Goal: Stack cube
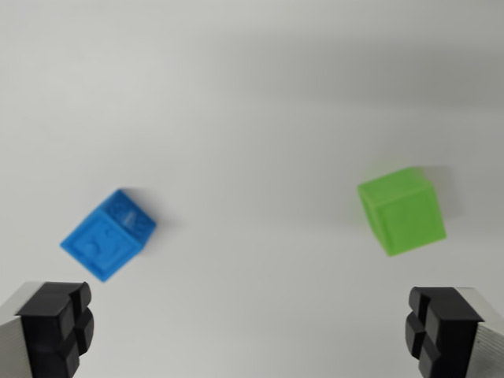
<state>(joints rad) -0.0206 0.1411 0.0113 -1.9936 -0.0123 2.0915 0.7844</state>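
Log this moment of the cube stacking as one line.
phase: approach | fingers: open, empty | blue cube: on table, wrist view's left | green cube: right, apart | stacked: no

No readable text; the blue cube (108, 235) bears only blurred embossed marks.

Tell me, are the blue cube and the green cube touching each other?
Apart. The wrist view shows a wide stretch of bare white table between the blue cube and the green cube.
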